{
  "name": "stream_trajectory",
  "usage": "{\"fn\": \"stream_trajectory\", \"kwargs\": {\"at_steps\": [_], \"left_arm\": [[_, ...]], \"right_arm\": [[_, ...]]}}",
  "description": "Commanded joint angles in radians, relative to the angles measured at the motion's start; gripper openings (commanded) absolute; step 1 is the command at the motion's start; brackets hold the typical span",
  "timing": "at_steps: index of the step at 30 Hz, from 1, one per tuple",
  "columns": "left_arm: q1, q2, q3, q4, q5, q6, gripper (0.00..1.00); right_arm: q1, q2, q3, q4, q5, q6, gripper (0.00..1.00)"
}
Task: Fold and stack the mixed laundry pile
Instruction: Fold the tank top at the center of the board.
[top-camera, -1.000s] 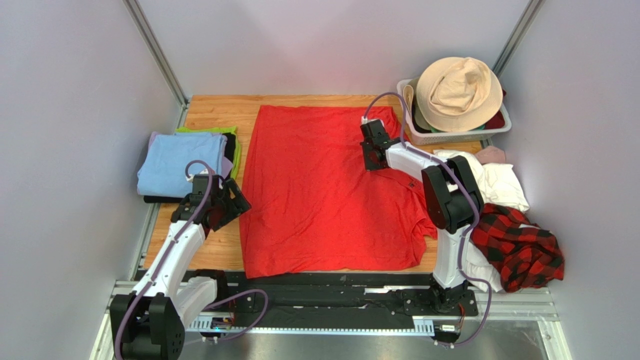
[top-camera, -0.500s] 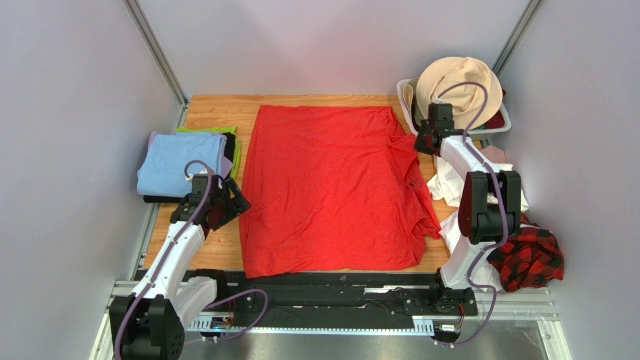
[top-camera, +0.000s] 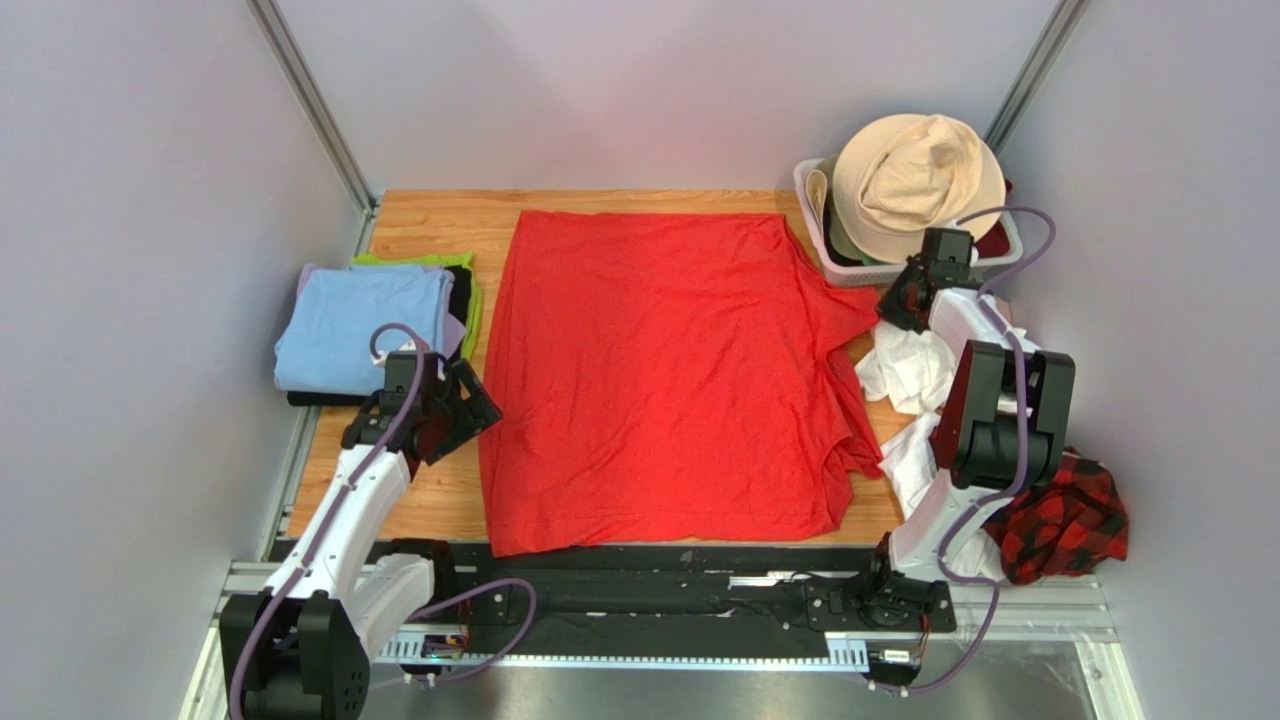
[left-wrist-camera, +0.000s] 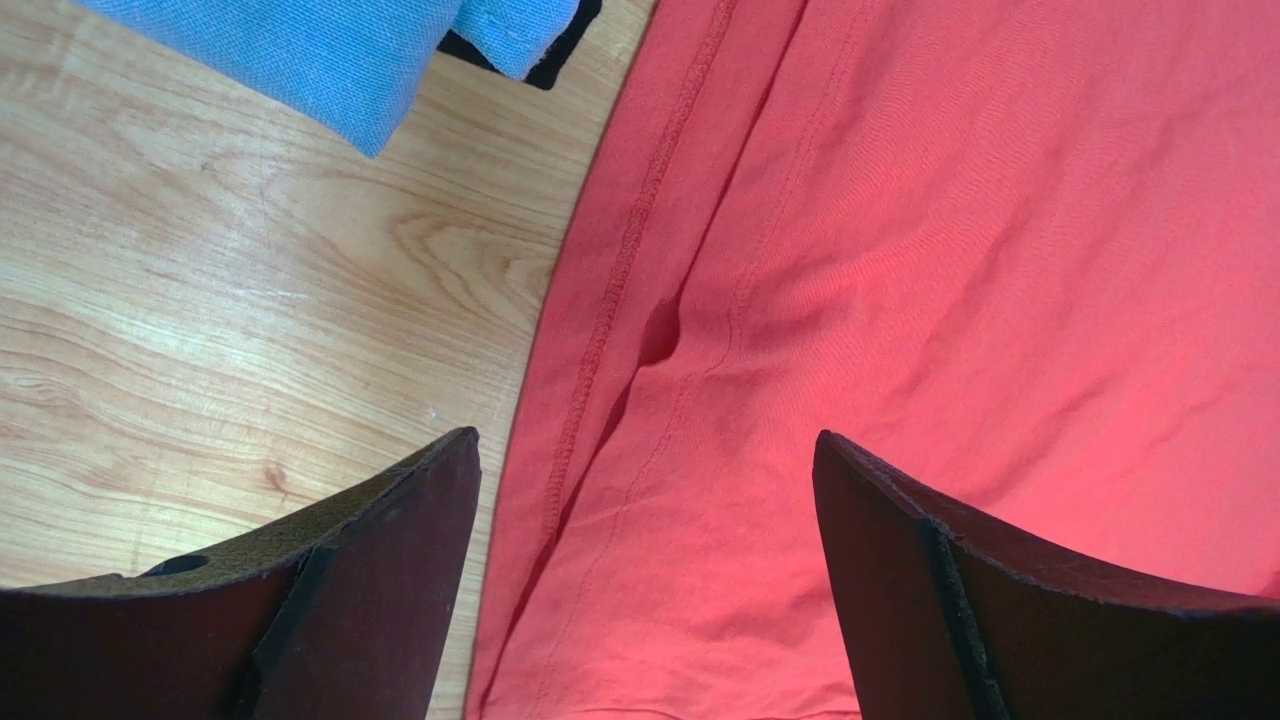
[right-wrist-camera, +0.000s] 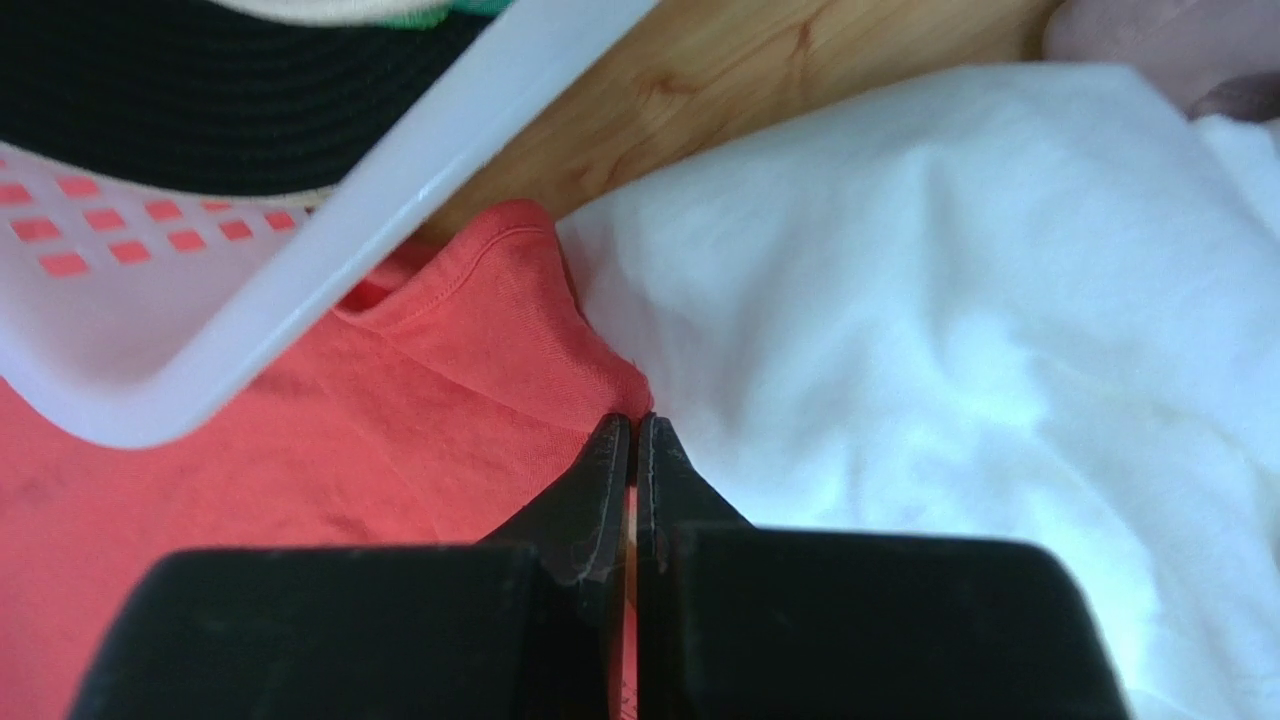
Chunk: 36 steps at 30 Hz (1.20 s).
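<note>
The red T-shirt (top-camera: 661, 375) lies spread mid-table, the right gripper (right-wrist-camera: 633, 426) pinched shut on its sleeve tip beside the white cloths (right-wrist-camera: 977, 300), the left gripper (left-wrist-camera: 646, 450) wide open, empty, over the shirt's left edge; I'd pull that sleeve taut and low before releasing.

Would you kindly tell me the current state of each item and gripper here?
red T-shirt: spread flat, right sleeve pulled out
right gripper: shut on the sleeve's edge
left gripper: open over the shirt's left edge
white cloths: crumpled
plaid shirt: crumpled
light blue cloth: folded, stacked
bucket hat: resting on the basket
</note>
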Motion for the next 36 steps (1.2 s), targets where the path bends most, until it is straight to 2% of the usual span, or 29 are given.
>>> {"fn": "stream_trajectory", "kwargs": {"at_steps": [1,6,8,10,12,13,16,19,25,30,34,36], "left_arm": [[0.003,-0.016,-0.008,0.006,-0.007,-0.009,0.89],[0.003,0.001,-0.013,-0.031,-0.016,-0.035,0.9],[0.003,0.007,-0.017,-0.041,-0.016,-0.05,0.9],[0.003,0.013,-0.017,-0.058,-0.016,-0.073,0.91],[0.003,0.021,-0.016,-0.099,-0.05,-0.115,0.99],[0.003,0.024,-0.013,-0.113,-0.064,-0.129,0.99],[0.003,0.036,-0.011,-0.138,-0.049,-0.162,0.99],[0.003,0.019,-0.016,-0.164,-0.033,-0.185,0.92],[0.001,-0.048,-0.034,-0.192,0.019,-0.225,0.9],[0.001,0.054,0.0,-0.146,0.01,-0.189,0.85],[0.001,0.14,0.017,-0.107,0.018,-0.161,0.85],[0.001,0.171,0.011,-0.078,0.037,-0.149,0.79]], "right_arm": [[-0.038,0.046,0.079,0.067,-0.048,0.047,0.0],[-0.043,0.086,0.137,0.058,-0.062,0.061,0.02],[-0.043,0.092,0.162,0.049,-0.065,0.065,0.16],[-0.043,0.083,0.16,0.046,-0.067,0.078,0.42],[-0.045,0.041,0.13,0.049,-0.065,0.09,0.49],[-0.043,0.019,0.118,0.053,-0.067,0.091,0.5],[-0.043,-0.096,0.027,0.067,-0.078,0.133,0.5],[-0.031,-0.225,-0.076,0.06,-0.085,0.177,0.5],[0.089,-0.424,-0.238,-0.069,0.01,0.231,0.47],[0.159,-0.513,-0.37,-0.073,-0.052,0.22,0.37],[0.184,-0.579,-0.433,-0.074,-0.044,0.2,0.36],[0.216,-0.613,-0.462,-0.069,-0.061,0.203,0.36]]}}
